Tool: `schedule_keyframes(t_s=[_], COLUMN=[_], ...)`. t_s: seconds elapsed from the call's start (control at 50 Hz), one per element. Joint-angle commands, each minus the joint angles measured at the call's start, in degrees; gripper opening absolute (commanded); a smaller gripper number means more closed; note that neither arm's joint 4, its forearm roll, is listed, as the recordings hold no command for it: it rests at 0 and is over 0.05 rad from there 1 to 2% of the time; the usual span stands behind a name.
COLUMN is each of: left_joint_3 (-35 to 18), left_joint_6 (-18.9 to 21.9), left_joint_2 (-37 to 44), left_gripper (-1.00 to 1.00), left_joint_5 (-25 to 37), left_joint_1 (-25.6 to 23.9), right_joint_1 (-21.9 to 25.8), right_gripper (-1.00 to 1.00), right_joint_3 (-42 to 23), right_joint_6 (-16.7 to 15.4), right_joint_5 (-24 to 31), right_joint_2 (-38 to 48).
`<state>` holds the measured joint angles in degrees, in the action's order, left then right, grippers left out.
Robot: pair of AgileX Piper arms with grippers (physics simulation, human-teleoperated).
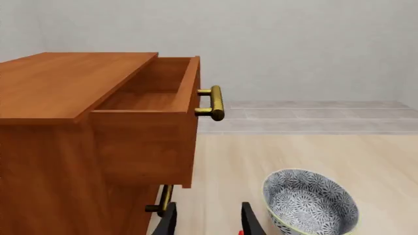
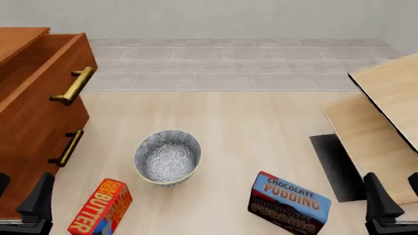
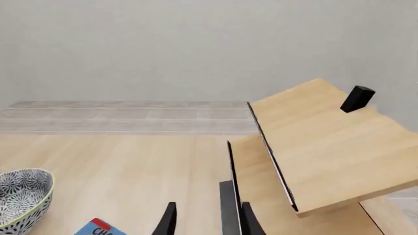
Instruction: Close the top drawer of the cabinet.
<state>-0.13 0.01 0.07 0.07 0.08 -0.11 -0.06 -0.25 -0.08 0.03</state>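
Observation:
The reddish-brown cabinet (image 2: 19,39) stands at the table's left. Its top drawer (image 2: 46,95) is pulled well out, and its brass bar handle (image 2: 73,85) faces the table's middle. In the left wrist view the cabinet (image 1: 58,83) fills one side, and the top drawer (image 1: 147,142) shows its bare inside, with the handle (image 1: 213,103) at its front. My left gripper (image 2: 23,191) (image 1: 207,226) is open and low, in front of the cabinet's base and touching nothing. My right gripper (image 2: 396,193) (image 3: 209,226) is open too, far off at the front right.
A patterned bowl (image 2: 168,156) sits mid-table, with a butter box (image 2: 101,209) and a chocolate pudding box (image 2: 289,203) nearer the front. Tilted light-wood boards (image 2: 382,103) and a dark mat (image 2: 336,166) fill the right. A lower drawer handle (image 2: 67,147) juts out below.

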Motion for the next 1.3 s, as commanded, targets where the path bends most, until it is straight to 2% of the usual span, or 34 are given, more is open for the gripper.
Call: schedule_keyframes(t_s=[0.02,0.36,0.42,0.7,0.82,0.84,1.0,1.3], left_joint_3=[-0.3,-0.2,-0.3,-0.5,-1.0,-0.7,-1.2,-2.2], left_joint_6=[0.3,1.0,2.5,4.8,6.0,7.3,7.0,10.1], left_joint_2=[0.0,0.0,0.0,0.0,0.0,0.2,0.0,1.5], left_gripper=[1.0,1.0,1.0,1.0,1.0,1.0,1.0,1.0], left_joint_5=[0.4,0.5,0.5,0.9,1.0,1.5,1.8,1.2], left_joint_1=[0.1,-0.6,-1.7,-5.4,-6.1,-6.2,-6.9,-7.8], right_joint_1=[0.1,1.4,1.5,2.4,2.6,2.8,3.5,3.9], right_gripper=[1.0,1.0,1.0,1.0,1.0,1.0,1.0,1.0], right_joint_3=[-0.2,-0.4,-0.3,-0.1,-0.1,0.0,0.0,0.0], right_joint_6=[-0.6,-0.5,-0.4,-0.8,-0.7,-0.7,-0.7,-0.9], right_joint_5=[-0.1,-0.6,-0.7,-0.8,-0.9,-0.9,-0.7,-0.8], right_joint_2=[0.0,0.0,0.0,0.0,0.0,0.0,0.0,0.0])
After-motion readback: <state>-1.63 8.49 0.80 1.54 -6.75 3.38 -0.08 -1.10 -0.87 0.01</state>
